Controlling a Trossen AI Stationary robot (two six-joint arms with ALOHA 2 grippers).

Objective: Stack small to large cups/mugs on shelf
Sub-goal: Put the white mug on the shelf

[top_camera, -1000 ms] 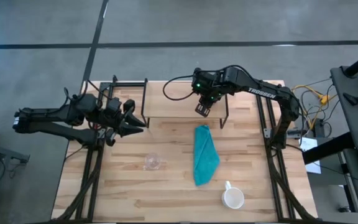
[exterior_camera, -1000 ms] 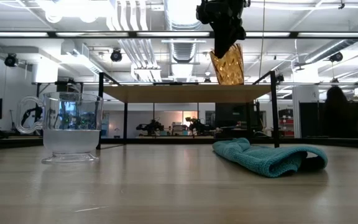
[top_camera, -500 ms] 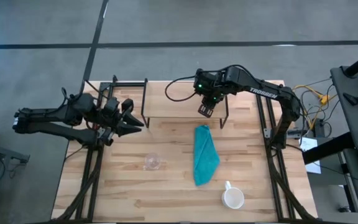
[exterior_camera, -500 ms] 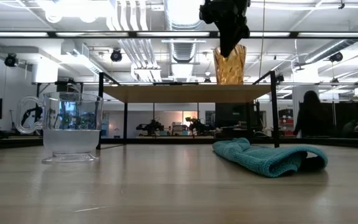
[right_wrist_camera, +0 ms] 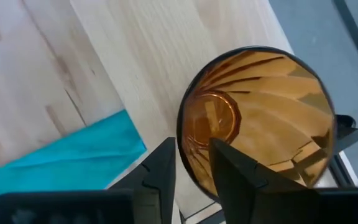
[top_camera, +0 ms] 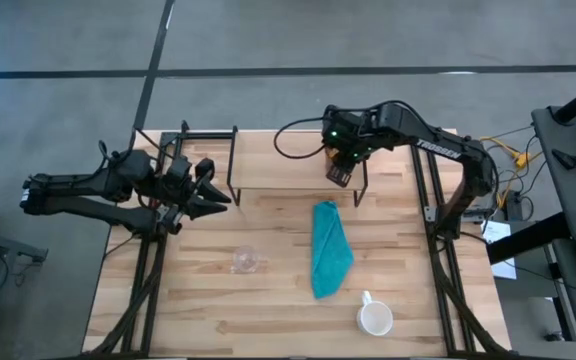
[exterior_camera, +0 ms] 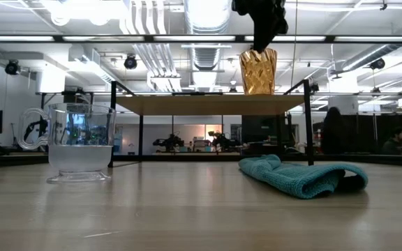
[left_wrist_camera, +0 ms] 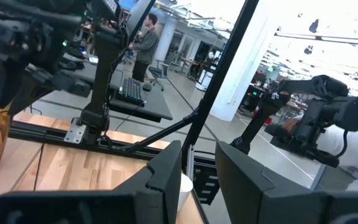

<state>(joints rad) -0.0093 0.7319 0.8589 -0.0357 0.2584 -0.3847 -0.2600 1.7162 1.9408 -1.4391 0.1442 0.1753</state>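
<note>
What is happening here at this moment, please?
The right gripper is at the rim of the amber glass cup, which stands upright on the shelf, near its right end. One finger appears to be inside the cup and one outside, so the cup may still be held. The left gripper waits open over the table's left side, holding nothing. The small clear glass and the white mug are still on the table, with a teal cloth between them.
</note>
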